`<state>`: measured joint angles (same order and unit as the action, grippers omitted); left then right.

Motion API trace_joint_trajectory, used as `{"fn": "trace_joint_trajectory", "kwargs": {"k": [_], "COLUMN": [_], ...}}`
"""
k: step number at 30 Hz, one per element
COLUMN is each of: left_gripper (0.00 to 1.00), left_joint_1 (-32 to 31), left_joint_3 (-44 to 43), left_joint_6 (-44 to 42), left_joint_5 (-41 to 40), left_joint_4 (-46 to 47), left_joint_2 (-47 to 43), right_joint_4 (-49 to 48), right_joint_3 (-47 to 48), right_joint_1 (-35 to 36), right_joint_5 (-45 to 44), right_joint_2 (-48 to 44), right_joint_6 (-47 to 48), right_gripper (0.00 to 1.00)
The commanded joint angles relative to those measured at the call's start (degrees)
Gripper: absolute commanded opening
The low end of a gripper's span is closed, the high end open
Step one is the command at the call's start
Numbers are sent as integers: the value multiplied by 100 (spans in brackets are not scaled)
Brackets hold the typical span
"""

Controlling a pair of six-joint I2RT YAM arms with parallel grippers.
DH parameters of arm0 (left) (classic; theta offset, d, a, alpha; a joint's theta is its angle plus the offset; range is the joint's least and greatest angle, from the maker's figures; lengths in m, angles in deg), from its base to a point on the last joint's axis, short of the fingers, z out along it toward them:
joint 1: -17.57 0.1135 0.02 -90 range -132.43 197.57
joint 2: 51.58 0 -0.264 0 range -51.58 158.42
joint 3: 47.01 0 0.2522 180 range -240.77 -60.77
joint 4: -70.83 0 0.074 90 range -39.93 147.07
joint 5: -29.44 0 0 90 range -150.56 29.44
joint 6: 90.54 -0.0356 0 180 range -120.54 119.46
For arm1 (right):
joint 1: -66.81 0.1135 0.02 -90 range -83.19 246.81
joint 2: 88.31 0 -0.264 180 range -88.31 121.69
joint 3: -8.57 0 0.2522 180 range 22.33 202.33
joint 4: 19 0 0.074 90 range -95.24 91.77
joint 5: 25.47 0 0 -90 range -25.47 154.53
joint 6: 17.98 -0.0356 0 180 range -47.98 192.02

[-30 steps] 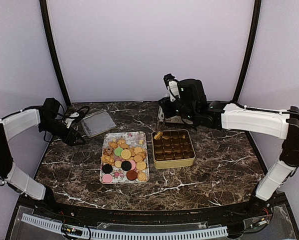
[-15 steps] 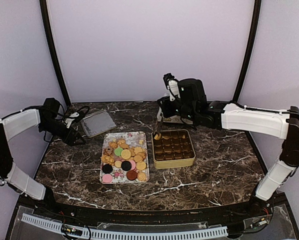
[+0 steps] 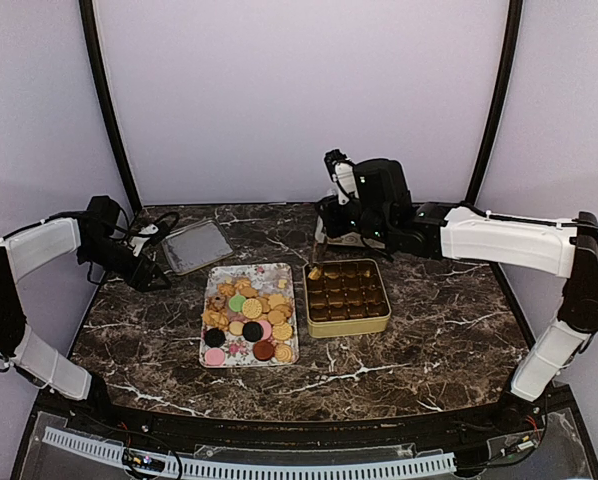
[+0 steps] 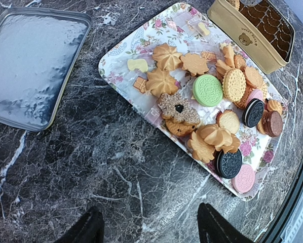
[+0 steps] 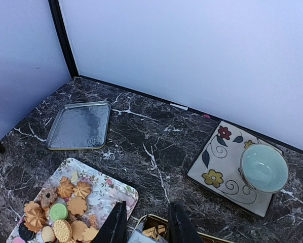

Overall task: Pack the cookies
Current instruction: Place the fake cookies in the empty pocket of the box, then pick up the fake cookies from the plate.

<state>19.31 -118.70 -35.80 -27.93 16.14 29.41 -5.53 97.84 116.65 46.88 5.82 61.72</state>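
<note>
Across the flowery tray (image 3: 259,268) on our desk (image 3: 429,320) lie most cookies (image 3: 247,318); one sits in the far-left corner of the gold tin (image 3: 347,326), beneath our right pincer (image 5: 146,225), narrowly parted. Our left pincer (image 4: 149,228) gapes wide.

A table (image 3: 429,330) holds a tray (image 3: 262,270) near its middle, with the cookies (image 3: 247,318) heaped on it. Just beside the tray's right edge sits a tin (image 3: 346,297) divided into compartments. A single cookie (image 3: 316,271) lies in the tin's far-left compartment. Behind and to the left of the tray, apart from it, lies a flat lid (image 3: 196,245). Behind the tin rests a square plate (image 5: 217,162) with a bowl (image 5: 263,168) on it. The right gripper (image 5: 146,225) hangs over the tin's far-left corner. The left gripper (image 4: 151,230) is left of the tray, near the lid.
</note>
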Motion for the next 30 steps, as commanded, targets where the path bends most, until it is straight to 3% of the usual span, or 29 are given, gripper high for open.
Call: {"fn": "trace_joint_trajectory", "kwargs": {"k": [1,5,11,22,30], "left_gripper": [66,68,75,76,76], "left_joint_1": [30,37,89,588,637], "left_joint_3": [-181,-298,-450,-363,-243], "left_joint_6": [86,211,403,203,170], "left_joint_5": [272,523,667,698,801], "left_joint_4": [-281,-354,-420,-609,-558], "left_joint_2": [-88,-162,-83,-12,17], "right_joint_4": [-238,-401,-490,-642,-665], "right_joint_3": [414,740,1643,3290,3621], "right_joint_1": [30,354,757,1130,1154], "right_joint_5": [264,428,696,854,1155], "right_joint_2": [-170,-89,852,2584,3068], "right_joint_6": [55,176,206,366,334], "right_gripper": [26,28,29,30,31]}}
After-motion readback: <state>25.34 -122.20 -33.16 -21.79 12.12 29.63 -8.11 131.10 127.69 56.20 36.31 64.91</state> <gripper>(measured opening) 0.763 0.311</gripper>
